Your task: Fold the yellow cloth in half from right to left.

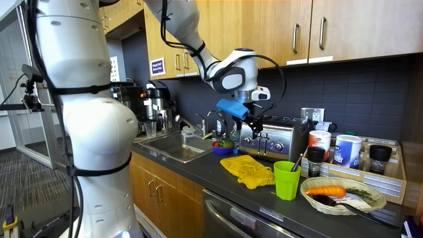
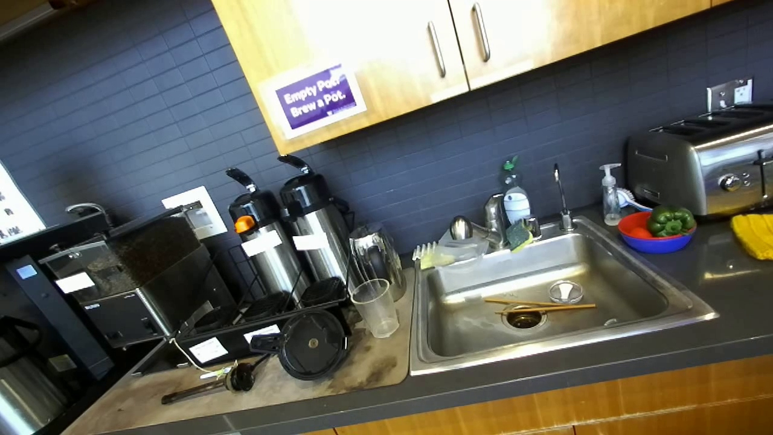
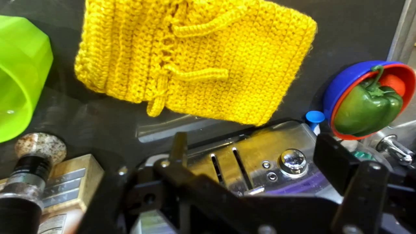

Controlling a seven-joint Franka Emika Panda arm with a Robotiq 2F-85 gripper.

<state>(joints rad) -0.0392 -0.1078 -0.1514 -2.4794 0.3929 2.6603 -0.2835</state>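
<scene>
Claw (image 3: 252,143) in the wrist view: spread wide, empty, lined up with the toaster (image 3: 256,159) and apart from the yellow cloth (image 3: 234,61), probably poised for reaching an edge. Cloth mostly flat on the counter (image 3: 352,29), likely for swinging one end over the other; half-fold apparently not yet made. Just off the toaster's corner, red bowl (image 3: 409,78) nested in blue bowl (image 3: 336,89), green pepper (image 3: 365,107) and something round and red (image 3: 392,83) inside.

In an exterior view, cloth between toaster and the counter's front edge; green cup (image 1: 287,181) near its right end, a possible snag. Toward the counter's right corner, basket (image 1: 310,201) with carrot (image 1: 325,191), black spoon (image 1: 325,200) slanted over the rim.

In an exterior view, only a cloth corner; sink (image 2: 465,335) with chopsticks (image 2: 561,307); no claw.
</scene>
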